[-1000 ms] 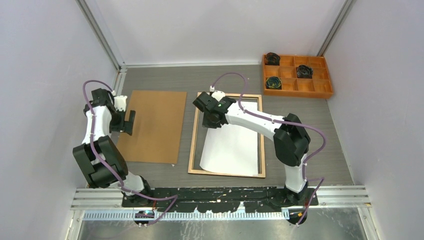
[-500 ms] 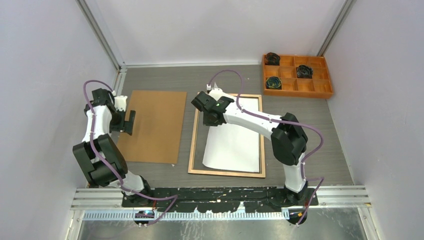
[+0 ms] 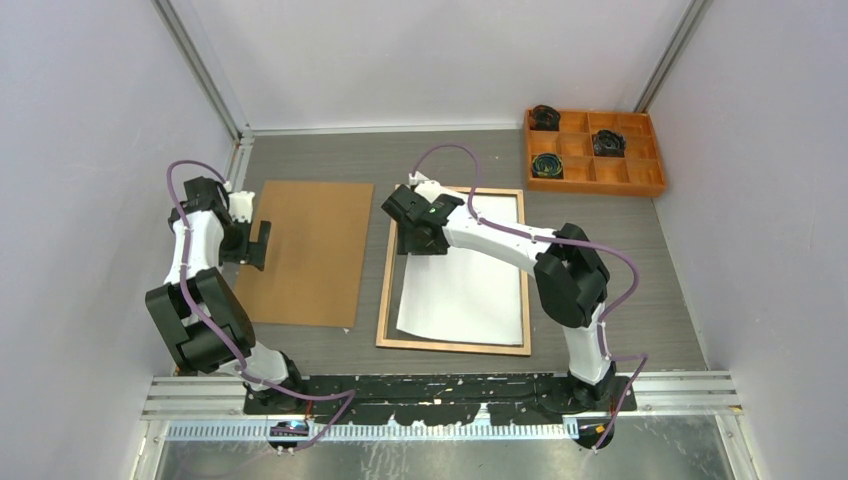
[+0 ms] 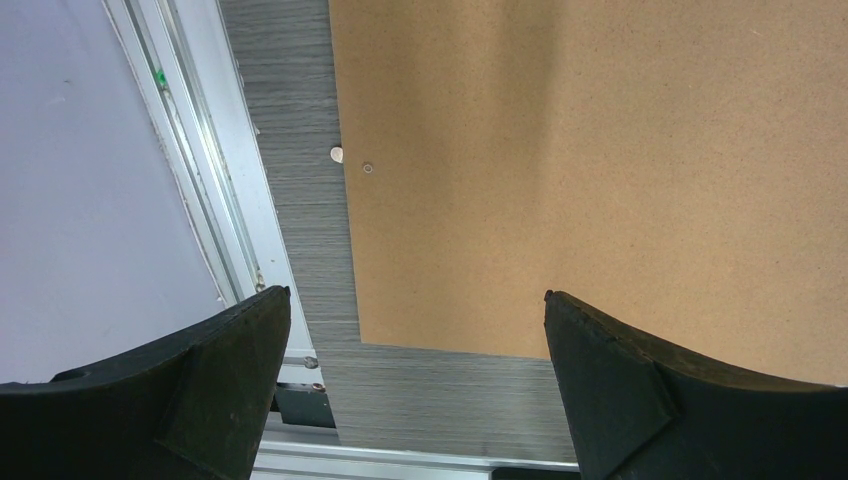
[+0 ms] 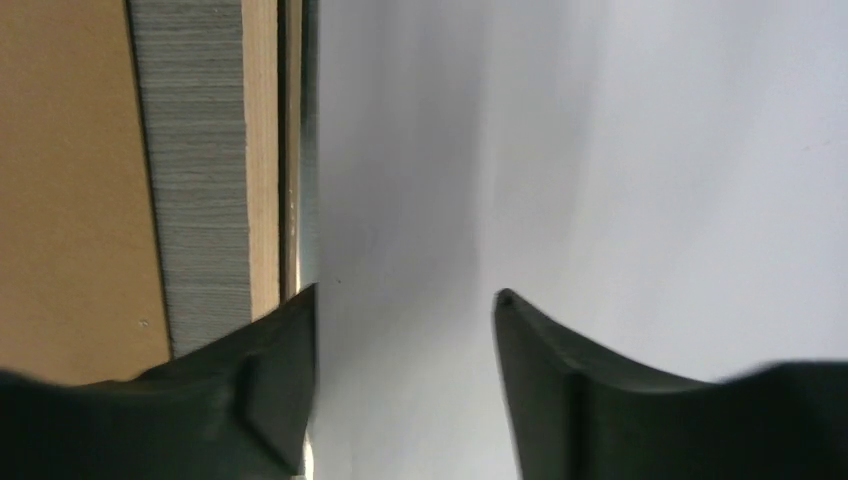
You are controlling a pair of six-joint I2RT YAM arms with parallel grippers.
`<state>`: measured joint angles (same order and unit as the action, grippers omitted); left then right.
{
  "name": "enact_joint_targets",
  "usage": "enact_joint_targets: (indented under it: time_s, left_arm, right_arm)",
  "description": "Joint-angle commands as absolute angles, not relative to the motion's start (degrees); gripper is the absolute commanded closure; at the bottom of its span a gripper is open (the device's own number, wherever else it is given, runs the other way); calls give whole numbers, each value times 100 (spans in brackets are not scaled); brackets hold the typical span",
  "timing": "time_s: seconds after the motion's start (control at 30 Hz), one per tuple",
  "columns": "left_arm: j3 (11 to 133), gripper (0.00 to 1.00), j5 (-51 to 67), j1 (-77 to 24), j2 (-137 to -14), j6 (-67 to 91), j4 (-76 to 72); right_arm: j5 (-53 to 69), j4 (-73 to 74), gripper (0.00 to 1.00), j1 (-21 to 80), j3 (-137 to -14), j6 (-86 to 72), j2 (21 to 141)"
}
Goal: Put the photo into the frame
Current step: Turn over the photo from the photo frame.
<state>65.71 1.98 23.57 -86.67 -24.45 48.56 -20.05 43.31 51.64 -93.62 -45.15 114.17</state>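
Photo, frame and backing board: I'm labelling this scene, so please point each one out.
photo (image 3: 465, 295), top external view, bare white back of the sheet.
frame (image 3: 455, 347), top external view, near wooden rail.
backing board (image 3: 305, 250), top external view, middle of the brown panel.

The top view is bright and even. The soft light seems to come from above, and the counter (image 3: 300, 160) shows only weak, short shadows under the arms. This picture is sharp up to its corners.

In the left wrist view the brown board (image 4: 600, 150) is in clear focus, with a faint darker stripe near its top edge. The left end effector (image 4: 415, 295) is almost plain black, with little detail.

The right wrist view is softer. The photo (image 5: 620, 150) looks white, with a grey shade along its left edge, and the right end effector (image 5: 405, 295) is dark and blurred.
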Motion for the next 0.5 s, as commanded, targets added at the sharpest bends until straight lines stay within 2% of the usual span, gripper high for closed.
enact_joint_targets:
  time_s: [0.0,0.07,0.1,0.47]
  left_arm:
    - [6634,0,189,2333,-8621,-2500,4745]
    - [6619,0,185,2338,-8592,-2505,4735]
    - [6620,0,182,2336,-8591,-2505,4741]
    - [6778,0,37,2342,-8718,-2495,4781]
  right_arm:
    - [-2118,4176,23,5177,-9479,-4428,11268]
    - [-2082,4064,6,5178,-9443,-4396,11188]
    - [-2064,4027,1,5185,-9440,-4383,11159]
    - [-1847,3576,0,5173,-9248,-4343,10697]
